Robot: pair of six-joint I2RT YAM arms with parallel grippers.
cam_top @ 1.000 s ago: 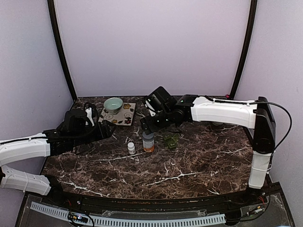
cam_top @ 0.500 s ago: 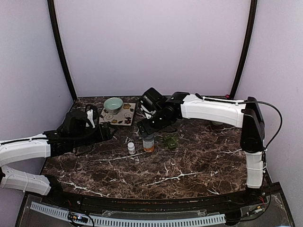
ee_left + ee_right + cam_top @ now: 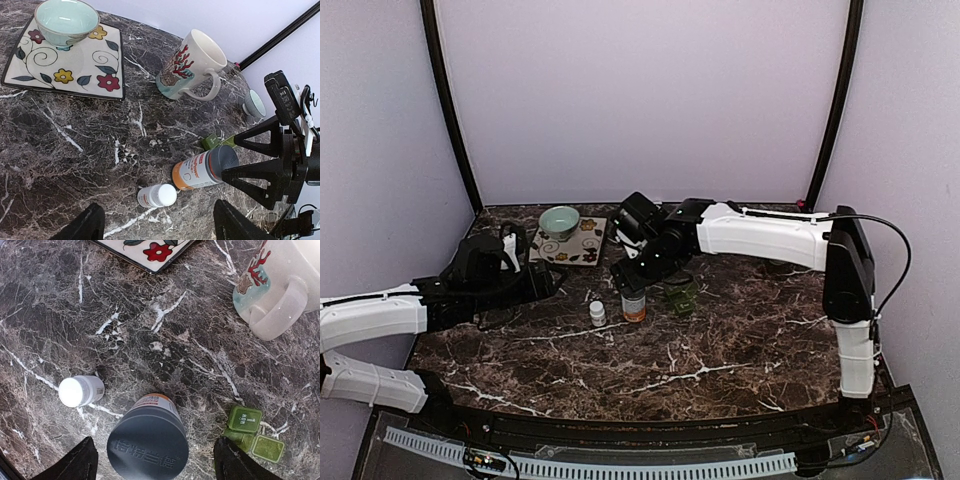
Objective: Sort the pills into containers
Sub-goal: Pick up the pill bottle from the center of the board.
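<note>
An orange-and-white pill bottle with a grey cap (image 3: 634, 303) stands upright mid-table. My right gripper (image 3: 157, 462) hangs open just over it, one finger on each side of the cap (image 3: 148, 440) and neither touching. A small white bottle (image 3: 80, 390) stands to its left. The dark green pill box, the containers (image 3: 250, 432), lies to the bottle's right with one lid open. My left gripper (image 3: 160, 222) is open and empty, over the table, short of the white bottle (image 3: 156, 195). No pills are in view.
A cream mug with red coral print (image 3: 192, 67) stands behind the bottles. A pale green bowl (image 3: 65, 20) sits on a flowered square plate (image 3: 90, 70) at the back left. A small pale cup (image 3: 254, 102) is at the far right, behind the right arm.
The right arm has come down, bringing its open gripper closer to the grey-capped bottle. The left arm and the objects have not moved.
</note>
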